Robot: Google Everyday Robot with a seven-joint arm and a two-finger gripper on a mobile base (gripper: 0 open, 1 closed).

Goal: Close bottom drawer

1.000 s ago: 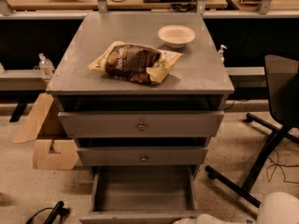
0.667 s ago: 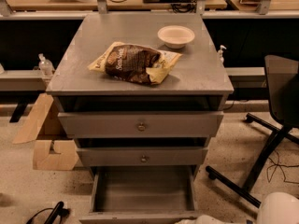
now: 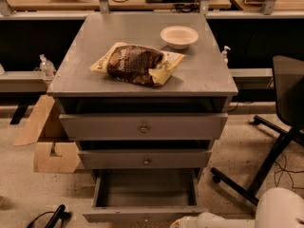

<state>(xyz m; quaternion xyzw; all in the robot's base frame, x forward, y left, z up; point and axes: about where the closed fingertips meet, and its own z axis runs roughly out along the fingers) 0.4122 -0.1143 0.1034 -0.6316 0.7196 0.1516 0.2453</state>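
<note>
Gripper only partly in view, at the lower frame edge; the white arm (image 3: 213,220) shows, lying low in front of the right part of the bottom drawer's front panel. Whether the hand is apart or together: cannot tell.

Bottom drawer (image 3: 142,214) is pulled well out past the front edge of the worktop (image 3: 95,70), tray empty, knob barely visible at the frame edge. Middle drawer (image 3: 145,159) and top drawer (image 3: 142,126) sit partly open under that front edge.

Risks, judged from this:
- The arm sits off toward the right front corner side, so a push at the panel's right end could skew the drawer on its slides and jam it half shut.
- The front panel is low, so contact may slip over the rim into the tray, or under it, and push nothing.
- A hard shove could rock the whole cabinet and slide the chip bag (image 3: 137,64), which lies mid-worktop toward the front edge, or the bowl (image 3: 179,36) near the back right corner.
- The push might stop short and leave a gap.
- The elbow may swing into the chair base (image 3: 266,172), out beyond the right edge.

Versus the earlier frames there is a small change: drawer slightly less far out, arm a little further into view, bag and bowl unmoved.
</note>
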